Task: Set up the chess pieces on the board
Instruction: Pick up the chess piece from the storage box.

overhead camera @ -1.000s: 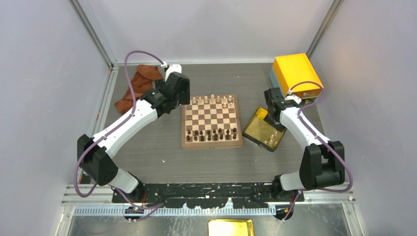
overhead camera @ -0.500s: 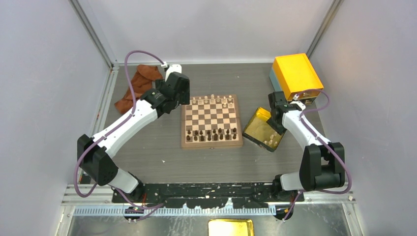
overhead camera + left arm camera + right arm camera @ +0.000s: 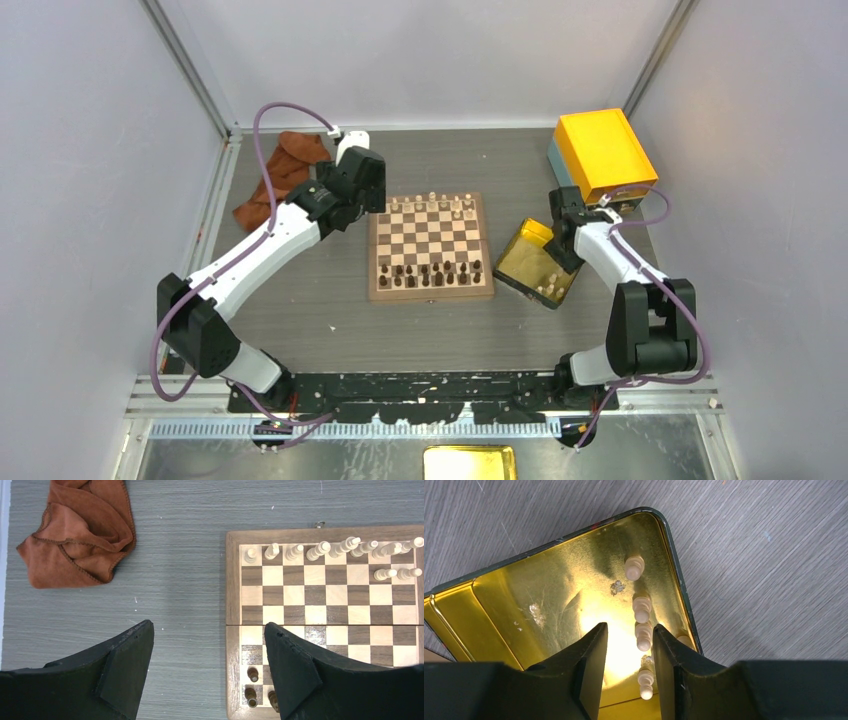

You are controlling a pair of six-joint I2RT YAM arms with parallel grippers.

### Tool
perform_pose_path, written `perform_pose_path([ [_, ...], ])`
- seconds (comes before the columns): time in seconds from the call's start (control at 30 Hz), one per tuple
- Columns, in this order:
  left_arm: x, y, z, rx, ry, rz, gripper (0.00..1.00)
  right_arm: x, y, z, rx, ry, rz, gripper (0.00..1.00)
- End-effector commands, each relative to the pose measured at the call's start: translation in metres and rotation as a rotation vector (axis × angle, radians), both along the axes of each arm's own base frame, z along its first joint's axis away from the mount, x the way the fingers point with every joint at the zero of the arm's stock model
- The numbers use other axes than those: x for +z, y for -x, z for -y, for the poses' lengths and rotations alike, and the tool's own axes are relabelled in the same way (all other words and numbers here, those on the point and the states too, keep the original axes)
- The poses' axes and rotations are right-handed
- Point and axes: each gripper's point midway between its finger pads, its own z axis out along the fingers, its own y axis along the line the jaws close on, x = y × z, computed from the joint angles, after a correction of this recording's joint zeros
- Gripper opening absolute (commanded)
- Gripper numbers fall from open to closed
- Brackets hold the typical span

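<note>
Here, tiny pale cream chess pieces (image 3: 318,551)

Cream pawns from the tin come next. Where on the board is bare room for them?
On the board, the second row from the far edge is bare from the left border to the two cream pawns at its right end; so are the middle rows. Crowded: the far row of cream pieces, near rows of dark pieces.

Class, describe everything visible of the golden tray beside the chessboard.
The tray is shallow, rectangular with rounded corners, shiny gold metal inside with a dark rim and scuffs. It lies skewed on the grey table, right of the board. Several pale chess pieces lie along one wall. The right hand hovers above it, slightly open.
</note>
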Motion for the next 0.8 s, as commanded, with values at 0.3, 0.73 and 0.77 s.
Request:
perform_pose_path([
  [0.3, 0.016, -0.007, 0.001, 0.005, 0.001, 0.051, 0.81, -0.011, -0.005, 0.006, -0.052, -0.013, 0.016, 0.42],
  [0.73, 0.014, -0.006, 0.000, 0.005, -0.010, 0.041, 0.81, -0.019, -0.001, 0.007, -0.061, -0.016, 0.000, 0.38],
  [0.77, 0.013, -0.006, -0.001, 0.006, -0.011, 0.040, 0.81, -0.020, -0.001, 0.007, -0.061, -0.016, -0.002, 0.38],
])
